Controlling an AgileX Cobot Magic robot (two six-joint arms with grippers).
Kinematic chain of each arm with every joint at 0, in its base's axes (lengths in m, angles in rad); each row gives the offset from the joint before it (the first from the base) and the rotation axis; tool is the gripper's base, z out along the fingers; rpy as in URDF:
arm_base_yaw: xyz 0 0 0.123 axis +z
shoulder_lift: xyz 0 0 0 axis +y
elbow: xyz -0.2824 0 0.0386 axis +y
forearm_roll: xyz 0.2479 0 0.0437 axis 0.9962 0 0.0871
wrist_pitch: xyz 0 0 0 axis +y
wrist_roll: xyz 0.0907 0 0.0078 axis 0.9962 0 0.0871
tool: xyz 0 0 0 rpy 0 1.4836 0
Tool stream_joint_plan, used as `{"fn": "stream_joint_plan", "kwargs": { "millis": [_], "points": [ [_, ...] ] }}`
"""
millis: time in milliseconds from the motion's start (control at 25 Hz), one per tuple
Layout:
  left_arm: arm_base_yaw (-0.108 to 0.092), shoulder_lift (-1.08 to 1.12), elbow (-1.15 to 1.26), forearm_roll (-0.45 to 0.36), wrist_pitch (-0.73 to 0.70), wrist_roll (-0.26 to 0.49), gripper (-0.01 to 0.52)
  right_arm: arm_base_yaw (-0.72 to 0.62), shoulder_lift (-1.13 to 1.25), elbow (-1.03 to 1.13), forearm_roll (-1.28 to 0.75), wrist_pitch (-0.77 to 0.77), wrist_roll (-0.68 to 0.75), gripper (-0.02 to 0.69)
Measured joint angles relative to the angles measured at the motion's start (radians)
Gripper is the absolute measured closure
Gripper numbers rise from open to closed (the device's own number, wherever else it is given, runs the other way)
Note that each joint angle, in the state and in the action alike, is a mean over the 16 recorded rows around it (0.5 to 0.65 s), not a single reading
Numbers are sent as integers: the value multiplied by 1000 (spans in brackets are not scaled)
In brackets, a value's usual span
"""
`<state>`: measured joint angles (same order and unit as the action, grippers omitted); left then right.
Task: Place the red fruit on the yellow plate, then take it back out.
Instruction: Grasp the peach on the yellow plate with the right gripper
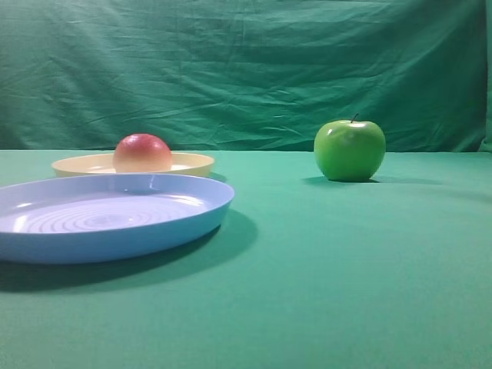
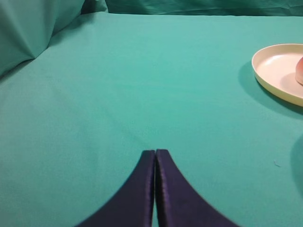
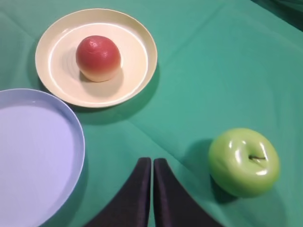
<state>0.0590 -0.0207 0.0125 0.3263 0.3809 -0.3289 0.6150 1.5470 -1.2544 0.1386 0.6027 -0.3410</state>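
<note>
The red fruit (image 3: 98, 57) rests inside the yellow plate (image 3: 142, 42), about at its middle; in the exterior high view the red fruit (image 1: 142, 153) shows above the yellow plate (image 1: 192, 163) rim. My right gripper (image 3: 152, 161) hangs above the cloth, shut and empty, well short of the plate. My left gripper (image 2: 155, 152) is shut too, holding nothing, over bare cloth; the yellow plate (image 2: 270, 71) lies at the right edge of its view with a sliver of the red fruit (image 2: 300, 71). Neither gripper appears in the exterior high view.
A large light-blue plate (image 1: 192, 223) lies in front of the yellow one, at the left (image 3: 75, 142). A glossy green apple (image 1: 350, 150) stands on the green cloth to the right, close to my right gripper's right side (image 3: 244, 161). A green backdrop hangs behind.
</note>
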Motion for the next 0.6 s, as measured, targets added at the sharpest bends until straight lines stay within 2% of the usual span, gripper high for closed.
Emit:
{"fn": "stream_joint_plan", "kwargs": {
  "millis": [280, 480, 600],
  "points": [
    [0, 0, 0, 0, 0, 0, 514, 18, 284, -268, 92, 48, -95, 665],
    [0, 0, 0, 0, 0, 0, 514, 23, 456, -450, 192, 84, -220, 662],
    [0, 0, 0, 0, 0, 0, 514, 29, 540, -537, 263, 93, -310, 632]
  ]
}}
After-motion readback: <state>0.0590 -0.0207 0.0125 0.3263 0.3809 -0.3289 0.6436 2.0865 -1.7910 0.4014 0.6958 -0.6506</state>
